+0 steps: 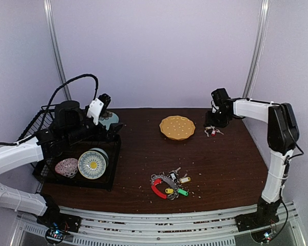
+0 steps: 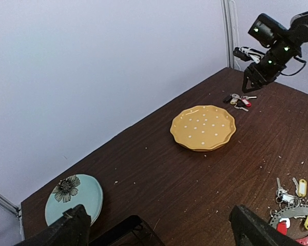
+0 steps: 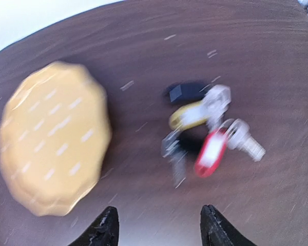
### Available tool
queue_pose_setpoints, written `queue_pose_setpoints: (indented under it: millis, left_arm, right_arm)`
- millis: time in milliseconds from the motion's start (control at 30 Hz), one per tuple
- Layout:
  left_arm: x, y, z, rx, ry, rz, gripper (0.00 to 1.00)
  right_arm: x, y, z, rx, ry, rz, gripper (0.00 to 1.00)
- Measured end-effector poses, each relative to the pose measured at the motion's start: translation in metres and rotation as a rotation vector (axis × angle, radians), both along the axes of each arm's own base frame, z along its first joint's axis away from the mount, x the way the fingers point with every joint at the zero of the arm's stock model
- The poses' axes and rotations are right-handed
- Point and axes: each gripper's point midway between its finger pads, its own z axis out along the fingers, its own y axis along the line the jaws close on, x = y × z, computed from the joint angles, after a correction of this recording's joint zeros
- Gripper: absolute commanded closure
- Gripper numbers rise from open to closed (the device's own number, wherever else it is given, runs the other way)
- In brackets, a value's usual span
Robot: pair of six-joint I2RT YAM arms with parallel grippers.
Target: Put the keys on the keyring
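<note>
The right claw (image 1: pixel 212 126) is hovering released near the keys (image 1: pixel 213 132) at the top view's upper right. The left claw (image 2: pixel 161 228) is gaping released, grasping nothing.

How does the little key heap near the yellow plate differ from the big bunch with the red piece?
The small heap of silver keys with red, yellow and black tags is compact, while the large silvery keyring with a red curved section spreads wider. The heap lies far right, by the right end effector; the keyring lies front middle, under no arm. Only the keyring shows a green tag. Both rest on the dark brown table.
</note>
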Motion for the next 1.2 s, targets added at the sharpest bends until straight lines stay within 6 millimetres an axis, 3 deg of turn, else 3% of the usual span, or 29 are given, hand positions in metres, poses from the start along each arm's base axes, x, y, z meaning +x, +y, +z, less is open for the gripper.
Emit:
queue_pose_setpoints:
  millis: [100,233,400,567,700,1000,1067,1133,1200]
  left_arm:
    - [0.002,0.001,-0.005,0.015,-0.001,0.008,0.02]
    - [0.005,0.002,-0.015,0.043,0.010,0.020,0.02]
    - [0.007,0.001,-0.019,0.061,0.011,0.020,0.02]
    - [0.007,0.001,-0.018,0.063,0.005,0.019,0.02]
    - [0.006,0.001,-0.019,0.066,0.004,0.018,0.02]
    - [0.003,0.004,-0.008,0.046,-0.019,0.018,0.02]
    - [0.002,0.005,-0.007,0.044,-0.021,0.018,0.02]
    - [0.002,0.005,-0.007,0.044,-0.021,0.018,0.02]
    - [0.002,0.005,-0.006,0.043,-0.021,0.018,0.02]
  right_arm:
    - [0.046,-0.037,-0.024,-0.069,0.021,-0.075,0.42]
    - [0.092,-0.042,-0.049,-0.127,0.040,-0.068,0.37]
    - [0.111,-0.041,-0.075,-0.196,0.066,-0.039,0.40]
    - [0.107,-0.045,-0.087,-0.235,0.095,-0.023,0.59]
    - [0.083,-0.049,-0.088,-0.227,0.112,-0.017,0.65]
    - [-0.023,-0.025,-0.090,-0.189,0.190,0.050,0.74]
    - [-0.048,-0.014,-0.091,-0.190,0.203,0.077,0.72]
    - [-0.076,-0.006,-0.097,-0.198,0.236,0.103,0.67]
    - [-0.102,0.009,-0.090,-0.202,0.251,0.148,0.60]
